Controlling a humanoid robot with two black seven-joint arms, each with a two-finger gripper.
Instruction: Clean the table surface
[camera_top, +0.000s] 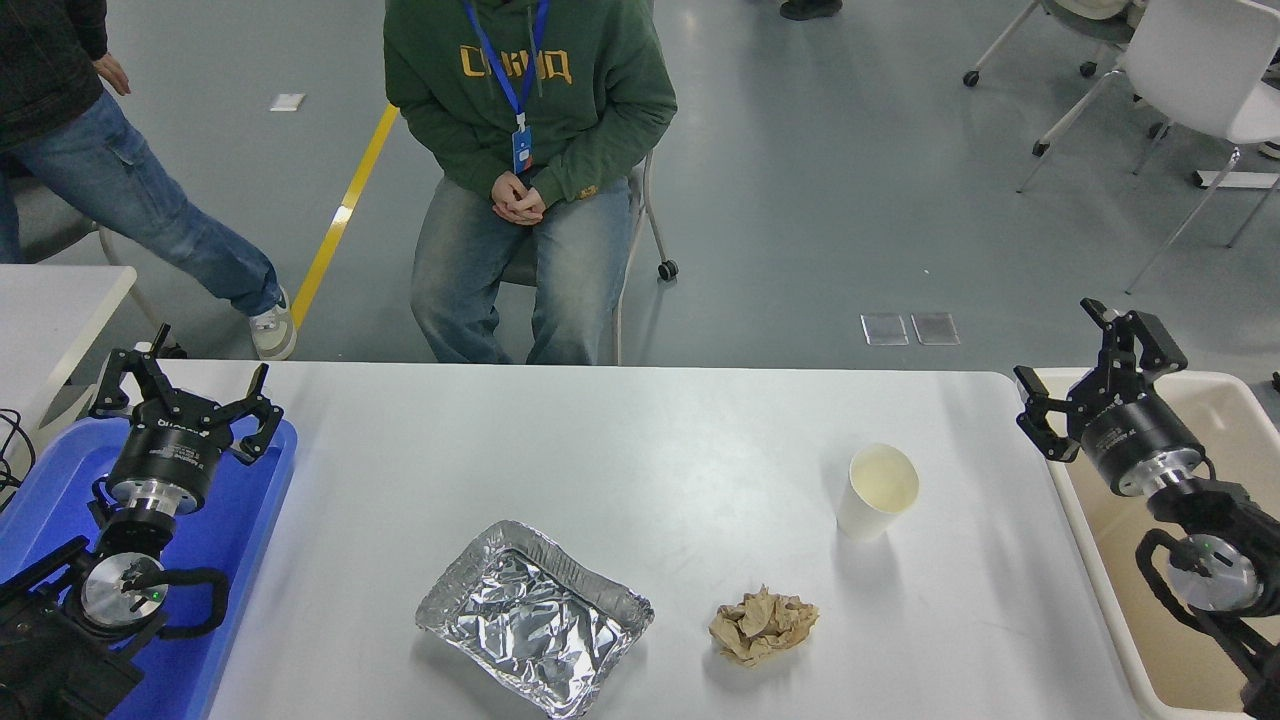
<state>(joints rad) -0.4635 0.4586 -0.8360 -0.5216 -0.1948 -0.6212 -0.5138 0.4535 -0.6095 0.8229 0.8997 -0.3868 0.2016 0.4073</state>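
Counter (640, 420) fills mid-frame, uncleared: tray (535, 617) at 6, wad (763, 625) at 5, cup (877, 491) at 3. Left gripper (180, 395) parked at 9, right gripper (1090, 365) at 3; fingers released, empty.

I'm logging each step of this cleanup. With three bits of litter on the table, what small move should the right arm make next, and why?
Probably swing the right claw left toward the paper cup. That claw is open and empty above the beige bin, and the cup is the nearest litter; the crumpled brown paper and foil tray lie farther off on the table surface.
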